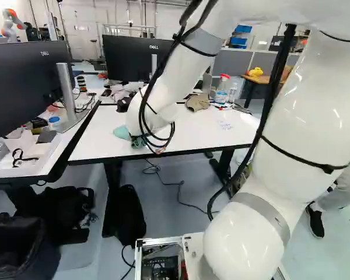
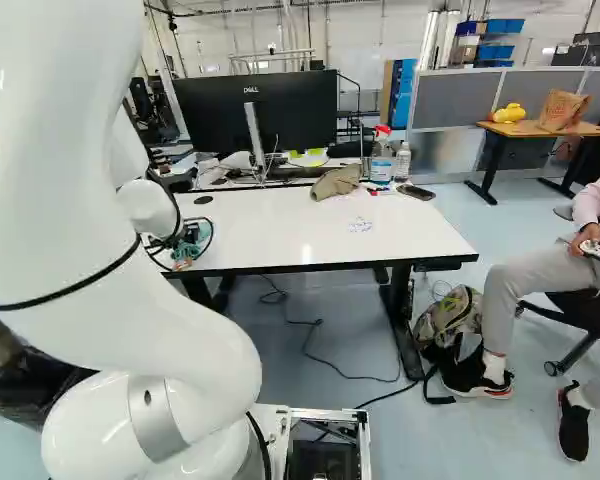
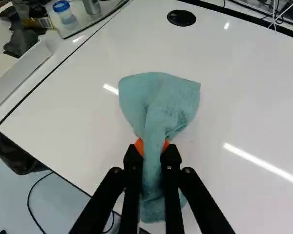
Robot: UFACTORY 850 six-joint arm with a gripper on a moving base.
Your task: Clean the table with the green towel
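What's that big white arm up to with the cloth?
The robot arm has the green towel pinched in its gripper, at the near left part of the white table, apparently to wipe it. Faint blue writing marks the tabletop farther right; a spray bottle stands towards the back.

Bright light lays white streaks of glare (image 3: 266,166) across the glossy tabletop (image 3: 83,126) in the wrist view.

I'm in a robotics lab with an office look: ahead of my gripper (image 2: 187,247) stand black monitors (image 1: 127,61) and grey partitions (image 2: 456,100), and, far off to its left, another robot (image 1: 10,21).
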